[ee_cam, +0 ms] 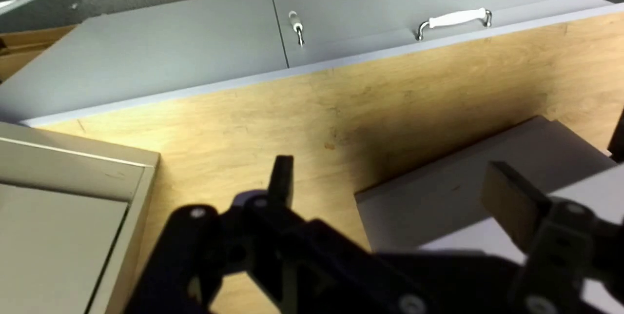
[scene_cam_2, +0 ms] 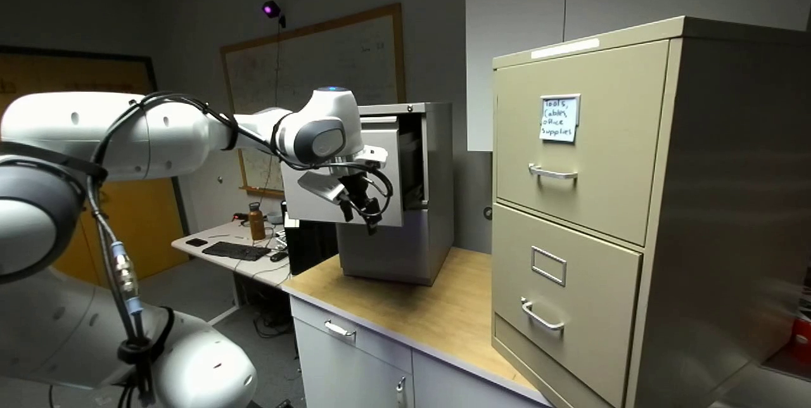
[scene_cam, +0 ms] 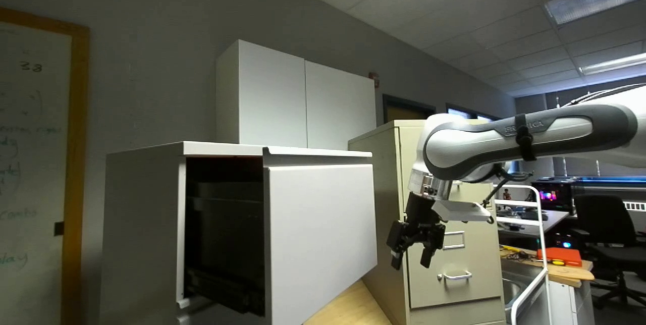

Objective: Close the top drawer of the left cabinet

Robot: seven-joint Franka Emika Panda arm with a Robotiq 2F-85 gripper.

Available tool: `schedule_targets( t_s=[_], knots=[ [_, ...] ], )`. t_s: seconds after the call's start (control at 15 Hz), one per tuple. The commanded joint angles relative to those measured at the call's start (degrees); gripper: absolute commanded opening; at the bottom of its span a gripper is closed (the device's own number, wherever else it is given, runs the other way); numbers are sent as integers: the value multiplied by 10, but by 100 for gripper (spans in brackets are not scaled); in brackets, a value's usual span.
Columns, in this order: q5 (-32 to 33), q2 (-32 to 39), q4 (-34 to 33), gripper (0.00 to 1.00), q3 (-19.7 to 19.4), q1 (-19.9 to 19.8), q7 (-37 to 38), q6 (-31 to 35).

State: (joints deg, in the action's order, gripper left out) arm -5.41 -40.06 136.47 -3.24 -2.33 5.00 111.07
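The left cabinet (scene_cam: 141, 234) is a boxy light grey metal cabinet on a wooden counter; it also shows in an exterior view (scene_cam_2: 393, 253) and in the wrist view (ee_cam: 429, 202). Its top drawer (scene_cam: 323, 229) is pulled out, with a flat pale grey front and dark interior; it also shows in an exterior view (scene_cam_2: 304, 199) and in the wrist view (ee_cam: 594, 194). My black gripper (scene_cam: 411, 259) points down in front of the drawer front, and shows also in an exterior view (scene_cam_2: 360, 219) and the wrist view (ee_cam: 390, 177). Its fingers are spread with nothing between them. It appears apart from the panel.
A beige filing cabinet (scene_cam_2: 583, 161) with shut drawers stands beside the grey cabinet on the wooden counter (scene_cam_2: 412, 306). A white two-door upper cabinet (scene_cam: 272, 98) hangs on the wall. A desk (scene_cam_2: 222, 237) with a keyboard and bottle stands behind.
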Motion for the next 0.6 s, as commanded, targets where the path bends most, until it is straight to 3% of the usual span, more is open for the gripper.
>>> schedule_targets(
  t_s=[0.0, 0.53],
  knots=[
    [-22, -18, -21, 75, 17, 17, -6, 32],
    [-35, -22, -56, 13, 70, 60, 5, 155]
  ],
)
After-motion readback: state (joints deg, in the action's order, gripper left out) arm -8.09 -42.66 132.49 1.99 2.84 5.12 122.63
